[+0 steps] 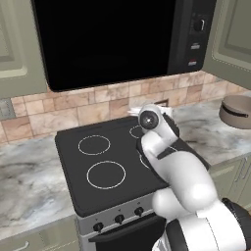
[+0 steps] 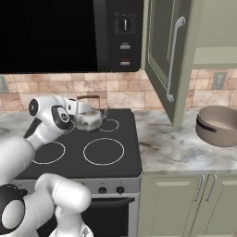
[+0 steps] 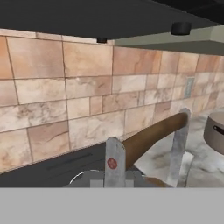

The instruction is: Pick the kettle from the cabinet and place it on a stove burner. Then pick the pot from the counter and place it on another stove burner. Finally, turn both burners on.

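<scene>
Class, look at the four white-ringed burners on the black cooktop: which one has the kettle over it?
The back burner on the pot's side. The silver kettle, its handle shut in the claw, sits at that ring, while the other three rings lie bare.

A: Where does the left base view stand?
B: Behind the arm, to its left, high and angled down over the black cooktop [image 1: 105, 162]; the pot [image 1: 237, 112] sits at its right edge.

A: And the right base view?
B: Behind the arm, to its right, also looking forward and down. It shares the cooktop [image 2: 92, 150], the microwave [image 2: 69, 34] and the pot [image 2: 218, 125], and takes in the open cabinet door [image 2: 167, 60].

A: The hand view?
B: Low and close over the stove, facing the tiled backsplash [image 3: 78, 96] almost level, with the microwave's underside overhead and the pot [image 3: 215, 131] at its right edge.
</scene>
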Robot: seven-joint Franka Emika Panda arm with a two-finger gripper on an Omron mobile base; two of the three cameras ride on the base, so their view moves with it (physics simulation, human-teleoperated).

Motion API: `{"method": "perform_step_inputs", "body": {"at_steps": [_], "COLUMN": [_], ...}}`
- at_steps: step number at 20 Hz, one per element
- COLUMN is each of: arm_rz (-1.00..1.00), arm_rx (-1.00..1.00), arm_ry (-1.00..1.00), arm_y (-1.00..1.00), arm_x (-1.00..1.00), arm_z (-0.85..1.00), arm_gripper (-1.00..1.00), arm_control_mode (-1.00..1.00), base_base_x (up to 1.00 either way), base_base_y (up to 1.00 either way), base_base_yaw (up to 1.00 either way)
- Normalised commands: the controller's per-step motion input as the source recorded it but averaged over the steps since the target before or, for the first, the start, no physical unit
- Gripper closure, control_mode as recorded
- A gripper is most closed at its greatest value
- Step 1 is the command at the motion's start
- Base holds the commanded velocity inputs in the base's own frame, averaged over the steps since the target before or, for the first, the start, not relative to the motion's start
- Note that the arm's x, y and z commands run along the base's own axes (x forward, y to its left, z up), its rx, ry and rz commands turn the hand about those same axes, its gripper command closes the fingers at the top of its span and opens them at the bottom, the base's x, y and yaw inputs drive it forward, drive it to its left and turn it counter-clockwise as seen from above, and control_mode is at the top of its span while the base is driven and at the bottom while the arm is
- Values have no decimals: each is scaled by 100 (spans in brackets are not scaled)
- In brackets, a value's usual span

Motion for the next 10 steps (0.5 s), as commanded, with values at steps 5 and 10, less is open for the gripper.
{"method": "perform_step_inputs", "body": {"at_steps": [5,10], "arm_rz": [-6,-6], "arm_rx": [0,0], "arm_ry": [-2,-5], "arm_y": [0,0], "arm_x": [28,25], "arm_z": [-17,-15], "arm_gripper": [100,100], "arm_control_mode": [-100,-100], "base_base_x": [0,0], "base_base_y": [0,0], "base_base_yaw": [0,0]}}
